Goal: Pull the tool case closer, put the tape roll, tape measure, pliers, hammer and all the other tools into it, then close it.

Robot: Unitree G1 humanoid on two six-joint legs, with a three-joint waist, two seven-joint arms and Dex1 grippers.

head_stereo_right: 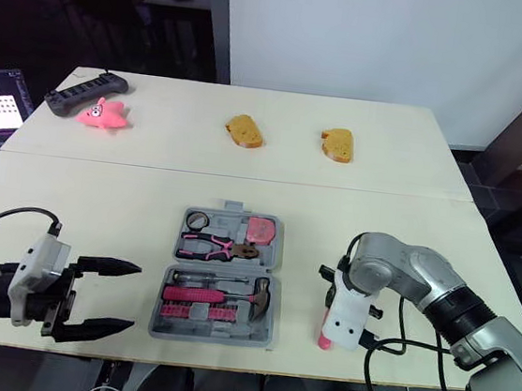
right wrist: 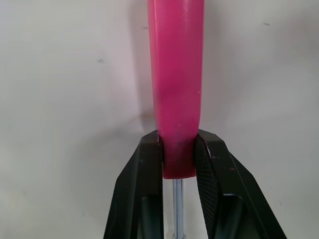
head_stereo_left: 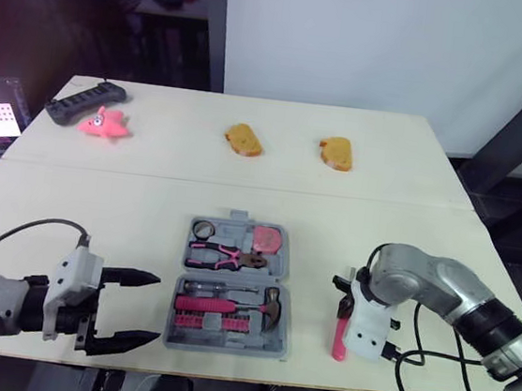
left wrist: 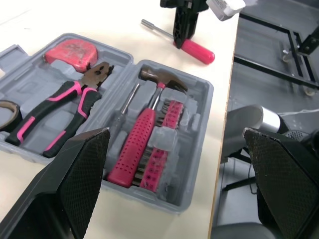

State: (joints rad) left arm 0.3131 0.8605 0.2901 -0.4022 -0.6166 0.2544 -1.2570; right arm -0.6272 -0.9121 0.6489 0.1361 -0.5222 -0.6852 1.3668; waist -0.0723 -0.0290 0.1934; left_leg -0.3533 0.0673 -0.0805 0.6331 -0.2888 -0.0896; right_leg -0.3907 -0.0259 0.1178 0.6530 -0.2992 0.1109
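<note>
- The table (head_stereo_left: pixel 146 211) ends just in front of the tool case (head_stereo_left: pixel 223 345). Anything dropped near that edge can roll off it.
- The tool case lies open and flat, both halves up. It looks light, so pressing a tool into its moulded bed may slide it. A tool sitting proud would stop the lid from shutting.
- The left gripper (head_stereo_left: pixel 156 308) hovers just left of the case's front half, spread wide and holding nothing. A careless move inward may knock the case askew.
- The right gripper (right wrist: pixel 178 149), right of the case, is clenched on the pink screwdriver (head_stereo_left: pixel 340 341). It grips the very end of the handle, where the metal shaft comes out. The long handle hangs free beyond the fingers (right wrist: pixel 144 169), so I judge it may droop, twist or slip when lifted.
- The hammer (head_stereo_left: pixel 229 306) fills the middle of the case's front half. I cannot tell which recess is free for the screwdriver. Setting it across the hammer would leave it proud.
- The pliers (head_stereo_left: pixel 221 256), tape measure (head_stereo_left: pixel 266 240) and tape roll (head_stereo_left: pixel 204 229) sit in the case's rear half. A jolt to the case may unseat them.
</note>
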